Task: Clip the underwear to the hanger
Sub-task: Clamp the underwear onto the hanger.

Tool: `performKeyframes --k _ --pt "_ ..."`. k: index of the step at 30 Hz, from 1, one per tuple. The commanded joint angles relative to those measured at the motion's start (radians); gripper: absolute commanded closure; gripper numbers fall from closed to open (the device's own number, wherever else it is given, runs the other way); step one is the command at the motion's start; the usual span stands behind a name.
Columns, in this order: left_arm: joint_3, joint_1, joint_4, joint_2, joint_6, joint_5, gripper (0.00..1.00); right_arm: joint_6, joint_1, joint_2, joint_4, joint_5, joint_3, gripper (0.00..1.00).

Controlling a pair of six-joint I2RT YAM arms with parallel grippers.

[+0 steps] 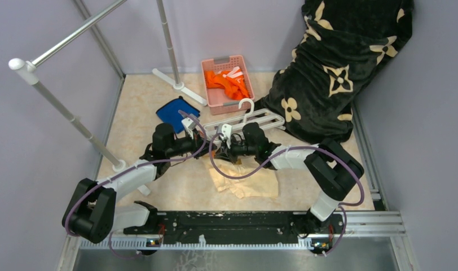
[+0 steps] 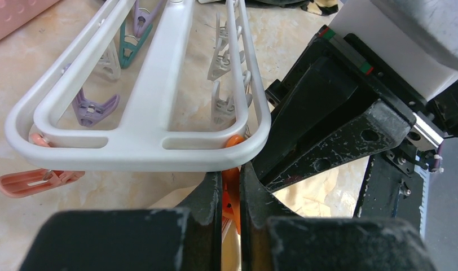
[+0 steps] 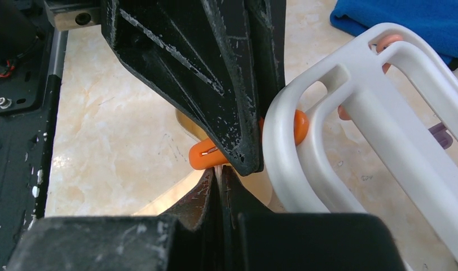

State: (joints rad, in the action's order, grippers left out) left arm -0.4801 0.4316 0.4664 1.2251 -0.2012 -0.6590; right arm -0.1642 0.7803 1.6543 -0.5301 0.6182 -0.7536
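The white hanger (image 1: 255, 119) has its near end bar (image 2: 142, 144) raised off the table, just beyond my left fingertips. My left gripper (image 2: 231, 180) is shut on an orange clip (image 2: 232, 195) that hangs at that end bar. The pale peach underwear (image 1: 246, 180) lies crumpled below the hanger, and one edge rises toward both grippers. My right gripper (image 3: 220, 172) is shut on a thin edge of the underwear (image 3: 176, 195), right under the orange clip (image 3: 204, 153). Seen from above, the left gripper (image 1: 208, 150) and right gripper (image 1: 222, 151) meet tip to tip.
A pink basket (image 1: 207, 84) of orange clothes stands behind the hanger. A blue folded cloth (image 1: 173, 112) lies at its left. A black flowered blanket (image 1: 334, 68) fills the back right. Grey rack poles (image 1: 63, 113) stand along the left. Other clips (image 2: 94, 107) dangle from the frame.
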Motion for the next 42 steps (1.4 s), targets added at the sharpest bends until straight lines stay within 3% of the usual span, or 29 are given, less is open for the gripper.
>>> performKeyframes --k 1,14,42 --pt "-0.040 0.004 -0.006 -0.005 0.041 -0.002 1.00 -0.006 -0.017 -0.064 -0.037 0.021 -0.024 1.00" --pt "-0.045 0.005 -0.029 -0.014 0.082 0.015 1.00 -0.028 -0.035 -0.087 0.062 0.088 -0.047 1.00" --pt "-0.015 0.006 0.038 -0.025 0.040 -0.001 1.00 0.074 -0.074 -0.083 -0.011 0.097 -0.029 1.00"
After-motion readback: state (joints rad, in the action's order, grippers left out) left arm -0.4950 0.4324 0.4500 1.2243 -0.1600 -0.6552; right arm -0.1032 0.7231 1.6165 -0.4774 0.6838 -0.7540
